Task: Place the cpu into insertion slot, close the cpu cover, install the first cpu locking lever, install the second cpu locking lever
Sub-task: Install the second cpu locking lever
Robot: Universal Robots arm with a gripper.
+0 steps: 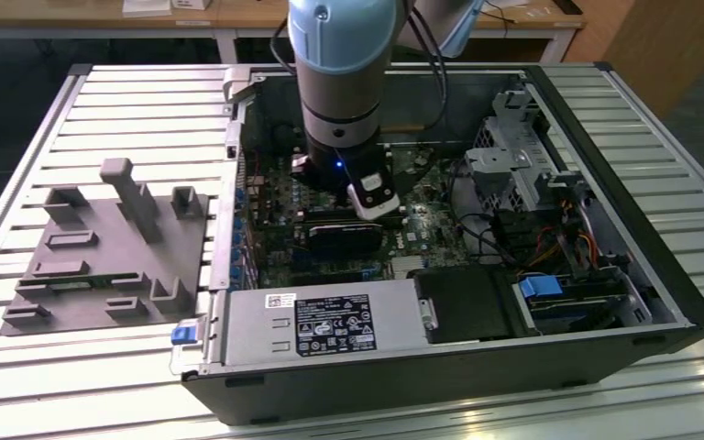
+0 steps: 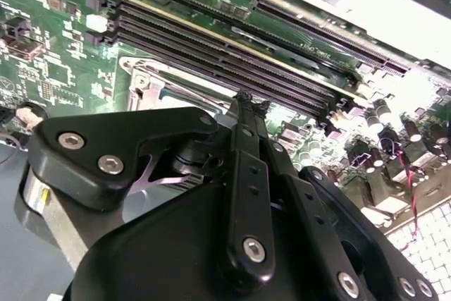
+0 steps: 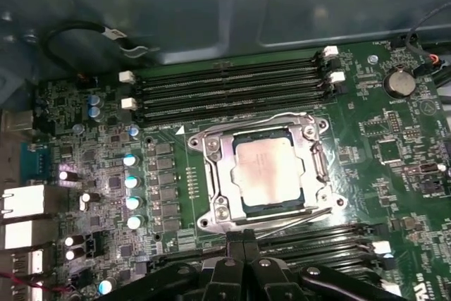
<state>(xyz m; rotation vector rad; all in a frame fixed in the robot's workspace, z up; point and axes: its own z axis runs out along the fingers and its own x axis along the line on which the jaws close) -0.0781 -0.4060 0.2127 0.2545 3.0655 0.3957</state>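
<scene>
In the first wrist view the cpu point(image 3: 271, 167), a silvery square chip, lies in the insertion slot point(image 3: 209, 215). The cpu cover point(image 3: 227, 167) lies flat around the chip as a metal frame. One thin wire locking lever point(image 3: 299, 216) runs along the socket edge nearest my gripper. Another lever point(image 3: 254, 120) runs along the edge by the memory slots. My gripper point(image 3: 243, 244) has its black fingers pressed together, tips just short of the near lever. In the second wrist view the gripper point(image 2: 243, 96) tip hangs beside a corner of the socket point(image 2: 151, 79). In the exterior view my gripper point(image 1: 346, 229) reaches down into the open computer case.
Long black memory slots point(image 3: 232, 86) flank the socket on both sides. The case walls point(image 1: 597, 165), a power supply point(image 1: 315, 325) and a drive cage point(image 1: 517, 160) crowd the arm. A grey fixture block point(image 1: 107, 247) sits on the slatted table at the exterior view's left.
</scene>
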